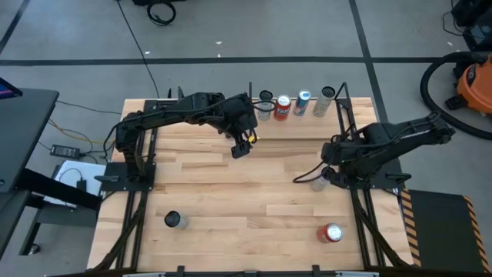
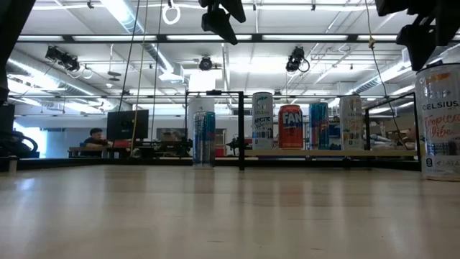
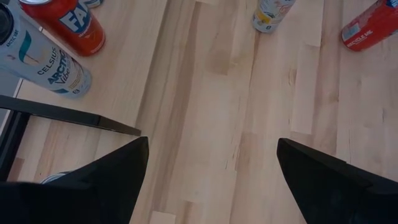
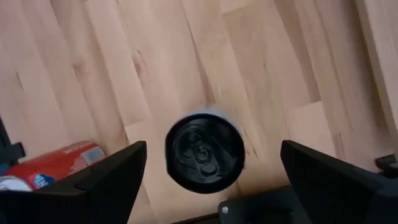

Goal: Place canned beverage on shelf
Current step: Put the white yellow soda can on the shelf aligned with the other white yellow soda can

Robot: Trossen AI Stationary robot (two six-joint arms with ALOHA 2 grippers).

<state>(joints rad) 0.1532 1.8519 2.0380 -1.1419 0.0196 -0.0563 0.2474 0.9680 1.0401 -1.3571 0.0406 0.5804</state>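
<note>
The right gripper, fingers spread wide and empty, hangs directly above an upright black-topped can standing on the planked tabletop near the right arm's base. The left gripper, likewise open and holding nothing, hovers just in front of the shelf at the table's far edge, where four cans stand in a row, among them an orange Fanta can. A red can stands upright near the front right, and a dark-topped can stands at the front left.

Surface: pale planked wood, light and tan strips. Shelf: paler wood, black rod edging. Fanta can: orange-red, white lettering. Blue can: blue and silver. Front right can: red. Arms: black.
</note>
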